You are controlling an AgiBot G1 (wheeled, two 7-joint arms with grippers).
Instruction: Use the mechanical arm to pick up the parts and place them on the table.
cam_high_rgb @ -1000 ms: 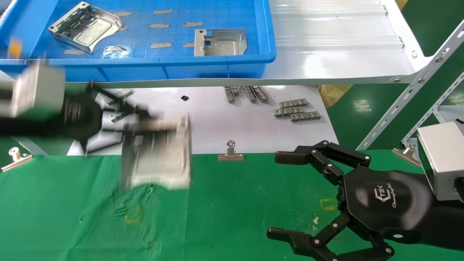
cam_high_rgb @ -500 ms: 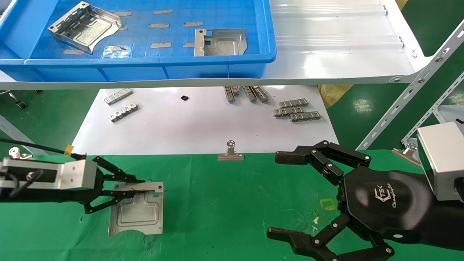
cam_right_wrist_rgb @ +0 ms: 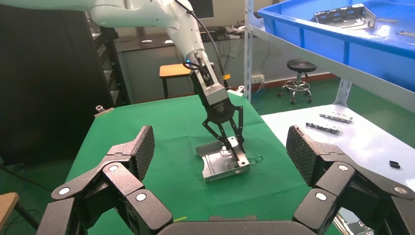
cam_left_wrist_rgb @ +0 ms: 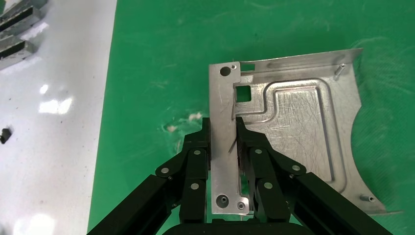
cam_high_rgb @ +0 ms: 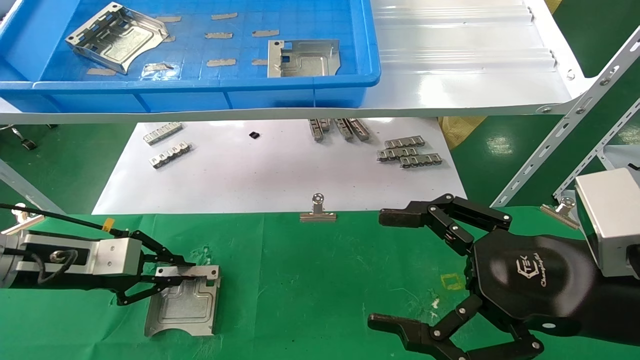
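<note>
**Plate on the green cloth, left claw pinching its flange**

The part (cam_high_rgb: 182,306) is a shiny silver stamped plate with an embossed stepped outline, a small square cut-out, a round hole near one corner and a curved notch in the edge away from the binder clip (cam_high_rgb: 318,210). It lies on the table (cam_high_rgb: 320,280), on the left arm's side of that clip. Its upturned flange on the clip-ward edge stands between the fingertips of the left gripper (cam_high_rgb: 172,275); the left wrist view shows the two black fingers (cam_left_wrist_rgb: 198,159) closed against either face of that flange.

Whether the plate lies fully flat on the cloth cannot be told. Two more plates (cam_high_rgb: 119,36) sit in the blue bin (cam_high_rgb: 210,90) on the shelf beyond the clip.

The left arm reaches in slanting steeply down from the table's left side. The right gripper (cam_high_rgb: 400,270) hovers over the cloth on the other side of the clip, claws spread wide, holding nothing.
</note>
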